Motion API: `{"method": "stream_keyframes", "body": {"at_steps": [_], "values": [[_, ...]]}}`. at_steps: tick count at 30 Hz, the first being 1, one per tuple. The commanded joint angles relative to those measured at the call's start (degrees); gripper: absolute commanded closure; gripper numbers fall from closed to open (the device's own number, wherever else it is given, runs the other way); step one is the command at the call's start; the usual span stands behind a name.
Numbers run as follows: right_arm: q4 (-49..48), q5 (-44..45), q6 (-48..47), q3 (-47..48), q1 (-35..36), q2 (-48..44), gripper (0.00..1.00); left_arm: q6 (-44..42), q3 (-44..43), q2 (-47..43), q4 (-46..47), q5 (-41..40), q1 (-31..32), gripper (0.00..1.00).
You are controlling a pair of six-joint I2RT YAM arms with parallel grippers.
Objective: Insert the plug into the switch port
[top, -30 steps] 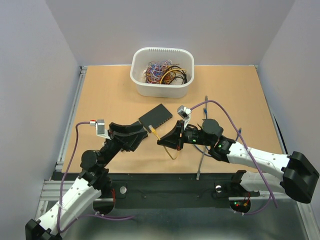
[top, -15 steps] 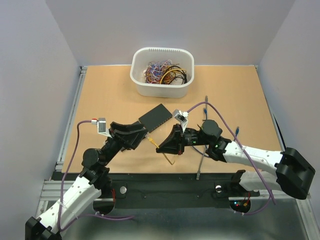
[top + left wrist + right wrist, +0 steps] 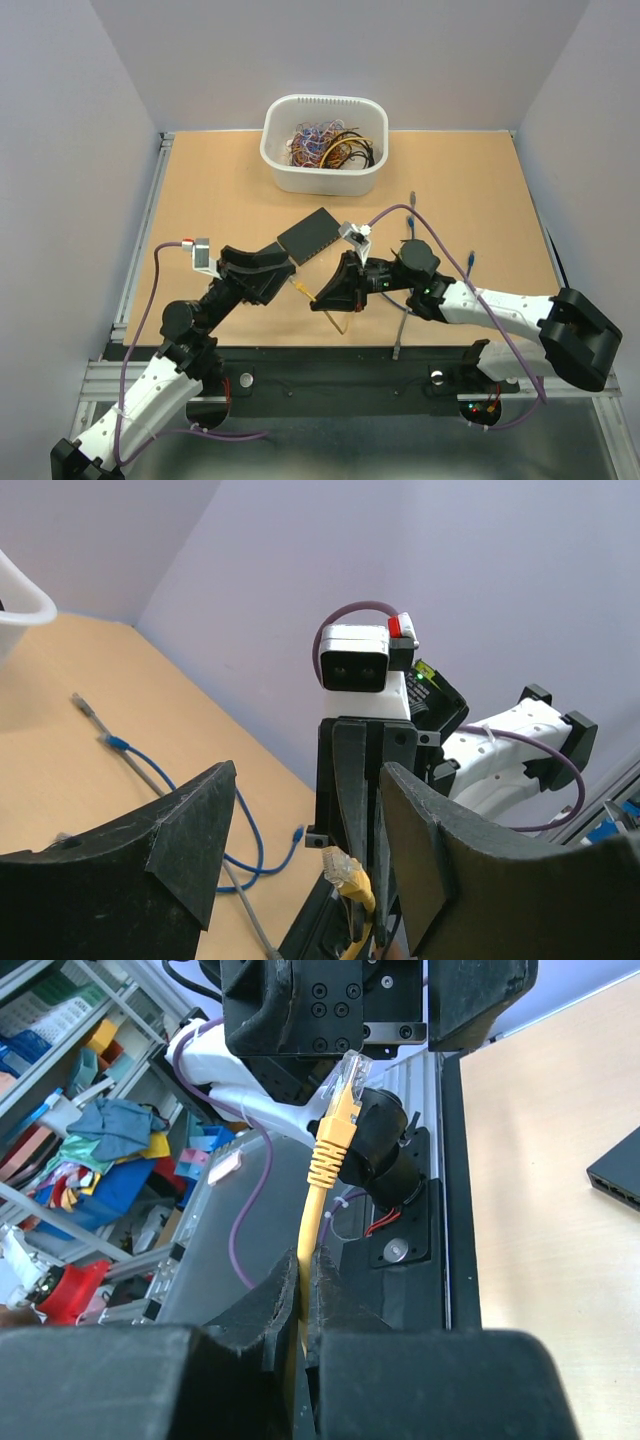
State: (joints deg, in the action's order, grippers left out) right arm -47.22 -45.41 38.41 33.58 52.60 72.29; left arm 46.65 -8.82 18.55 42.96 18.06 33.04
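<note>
As right claw [image 3: 305,1272], pinched shut on cable [image 3: 320,1165], has slid plug [image 3: 346,1080] nearer left claw [image 3: 305,800] (wide open, empty), regrip looks next; switch [image 3: 312,234] port w/o plug yet.

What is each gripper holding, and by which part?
Right gripper pinches the yellow Ethernet cable on its cord, below the plug boot. Left gripper is open, holding nothing.

We find the switch [image 3: 311,236] on the table [image 3: 200,180] just beyond our left hand [image 3: 283,275] and right hand [image 3: 325,297], with the plug [image 3: 297,288] between them. The bin [image 3: 320,178] sits farther behind the switch. Loose cables [image 3: 470,261] lie to the right of our right hand.
</note>
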Motion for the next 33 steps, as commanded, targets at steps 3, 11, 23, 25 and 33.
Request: {"method": "stream_keyframes", "body": {"at_steps": [3,11,23,25,33], "values": [[-4.5,0.9,-0.6,3.1,0.3,-0.4,0.99,0.0,-1.1,0.4,0.2,1.9,0.1,0.3],[-4.5,1.9,-0.9,3.9,0.3,0.1,0.99,0.2,-0.8,0.8,-0.9,2.1,0.1,0.39],[-4.5,6.6,-1.7,4.3,0.3,1.6,1.0,1.6,-0.8,0.0,-1.1,3.6,0.2,0.51],[-4.5,6.6,-1.7,4.5,0.3,2.1,1.0,1.8,-0.7,-0.3,-1.0,3.7,0.2,0.51],[-4.5,8.0,-2.2,3.9,0.3,3.2,1.0,2.0,-0.8,0.0,-2.4,3.4,0.2,0.89]]}}
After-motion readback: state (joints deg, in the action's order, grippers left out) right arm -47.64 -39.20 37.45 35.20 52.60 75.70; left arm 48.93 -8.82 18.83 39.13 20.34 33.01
